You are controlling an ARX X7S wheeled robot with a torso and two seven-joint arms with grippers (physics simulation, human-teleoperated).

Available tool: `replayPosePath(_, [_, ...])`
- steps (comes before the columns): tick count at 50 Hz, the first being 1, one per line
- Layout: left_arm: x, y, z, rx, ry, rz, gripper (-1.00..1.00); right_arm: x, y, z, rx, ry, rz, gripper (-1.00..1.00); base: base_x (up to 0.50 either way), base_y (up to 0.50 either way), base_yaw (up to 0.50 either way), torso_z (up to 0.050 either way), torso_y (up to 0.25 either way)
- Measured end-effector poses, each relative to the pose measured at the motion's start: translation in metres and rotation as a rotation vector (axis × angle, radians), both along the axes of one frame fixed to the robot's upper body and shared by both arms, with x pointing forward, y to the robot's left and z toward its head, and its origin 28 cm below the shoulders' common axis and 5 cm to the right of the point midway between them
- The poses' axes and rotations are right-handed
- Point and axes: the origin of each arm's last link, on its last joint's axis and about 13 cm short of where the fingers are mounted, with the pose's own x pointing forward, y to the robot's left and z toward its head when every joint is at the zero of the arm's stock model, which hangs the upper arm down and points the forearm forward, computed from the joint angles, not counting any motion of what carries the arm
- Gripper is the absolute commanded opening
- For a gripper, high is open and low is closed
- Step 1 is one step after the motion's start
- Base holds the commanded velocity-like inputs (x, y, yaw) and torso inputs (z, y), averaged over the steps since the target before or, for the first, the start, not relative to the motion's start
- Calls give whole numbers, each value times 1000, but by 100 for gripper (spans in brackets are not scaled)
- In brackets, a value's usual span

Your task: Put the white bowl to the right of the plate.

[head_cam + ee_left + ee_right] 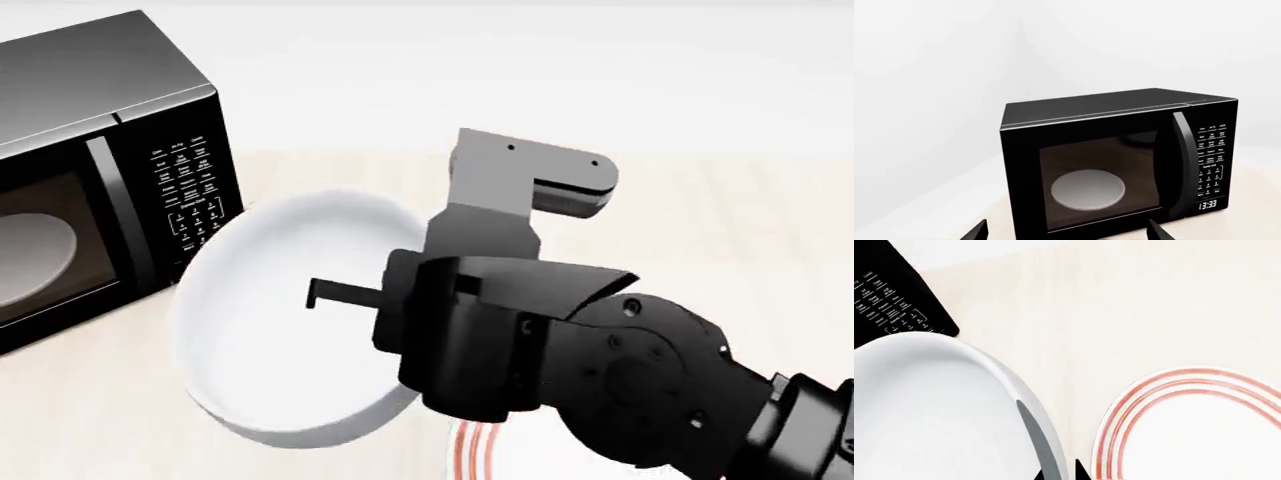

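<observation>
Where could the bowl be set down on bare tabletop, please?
Bare tabletop lies beyond the plate and beside the microwave. It is crowded where the right hand holds the white bowl between microwave and plate.

The right arm [574,340] is matte black with smooth, rounded housings, plain rounded joints, and a smooth black link above.
</observation>
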Motion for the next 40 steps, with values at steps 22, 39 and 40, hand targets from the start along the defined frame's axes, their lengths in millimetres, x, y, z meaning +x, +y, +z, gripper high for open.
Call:
replayPosePath(22, [3,-4,-3,14,17,-12,100,24,-97,25,96,7,-294,-100,0,0,0,0,0])
replayPosePath(39, [5,-7,-5,24,32,-22,100,16,-168,23,209,29,-499,-100,0,0,0,0,1])
replayPosePath(40, [5,-7,-5,25,32,-22,100,14,-172,23,219,29,-509,-100,0,0,0,0,0])
